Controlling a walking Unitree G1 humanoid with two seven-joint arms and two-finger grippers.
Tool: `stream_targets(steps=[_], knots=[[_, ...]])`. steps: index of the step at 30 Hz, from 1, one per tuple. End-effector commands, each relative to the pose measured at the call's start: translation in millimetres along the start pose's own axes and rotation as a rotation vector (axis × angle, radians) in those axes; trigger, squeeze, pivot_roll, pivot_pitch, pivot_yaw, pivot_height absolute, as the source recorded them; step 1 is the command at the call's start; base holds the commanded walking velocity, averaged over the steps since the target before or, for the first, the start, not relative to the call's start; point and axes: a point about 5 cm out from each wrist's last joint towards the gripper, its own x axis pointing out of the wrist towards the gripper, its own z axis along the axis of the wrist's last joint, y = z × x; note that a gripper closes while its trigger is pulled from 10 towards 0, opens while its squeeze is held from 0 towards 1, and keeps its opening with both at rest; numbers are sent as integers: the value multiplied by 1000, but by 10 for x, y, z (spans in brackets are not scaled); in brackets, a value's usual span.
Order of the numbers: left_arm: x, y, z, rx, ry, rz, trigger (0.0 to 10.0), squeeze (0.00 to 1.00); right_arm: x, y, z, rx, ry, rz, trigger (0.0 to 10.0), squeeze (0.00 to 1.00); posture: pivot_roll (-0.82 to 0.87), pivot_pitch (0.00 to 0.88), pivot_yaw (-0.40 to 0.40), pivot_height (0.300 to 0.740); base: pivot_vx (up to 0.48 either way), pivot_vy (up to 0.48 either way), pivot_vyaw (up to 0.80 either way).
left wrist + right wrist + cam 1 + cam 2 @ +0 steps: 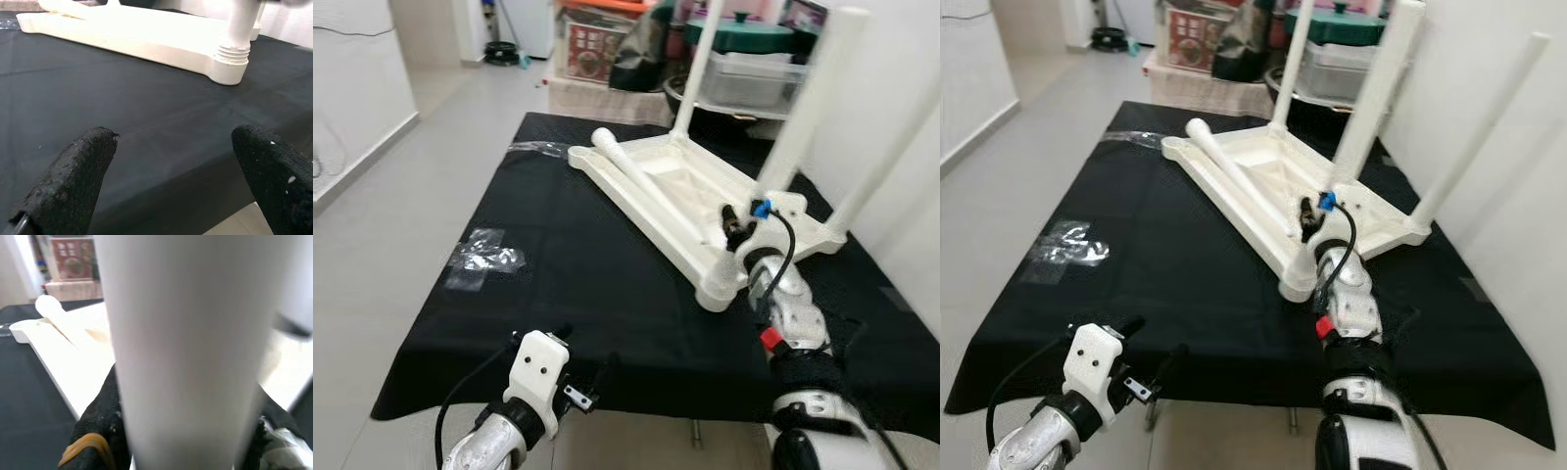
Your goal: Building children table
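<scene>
A white children's table [656, 211] lies upside down on the black-covered work table [568, 294]. Three white legs stand up from its corners. My right gripper [736, 223] is shut on the nearest leg [808, 108], low down by the near corner; in the right wrist view that leg [186, 347] sits between the black fingers [98, 416]. A loose fourth leg [631, 166] lies across the underside, pointing at the far left corner. My left gripper [587, 384] is open at the work table's near edge, its fingers [68, 181] apart and holding nothing.
Crumpled clear plastic [484, 257] lies on the cloth at the left, and another piece [536, 149] at the far left corner. Boxes and storage bins [597, 49] crowd the back. A white wall [901, 88] is close on the right. Grey floor [411, 176] runs along the left.
</scene>
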Motion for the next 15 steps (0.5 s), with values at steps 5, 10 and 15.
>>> stream_targets(steps=[5,10,15], knots=[[8,-15,-31,-11,7,-12,10000,0,-80,131,12,29,-8,61,10000,0,133,0,-135,740,0,0,0],[5,-18,-33,-11,9,-11,10000,0,-92,139,22,67,-25,25,10000,0,132,0,-139,740,0,0,0],[13,-18,-29,-12,7,-10,10000,0,-21,260,141,111,-101,214,10000,0,133,7,-142,740,0,0,0]])
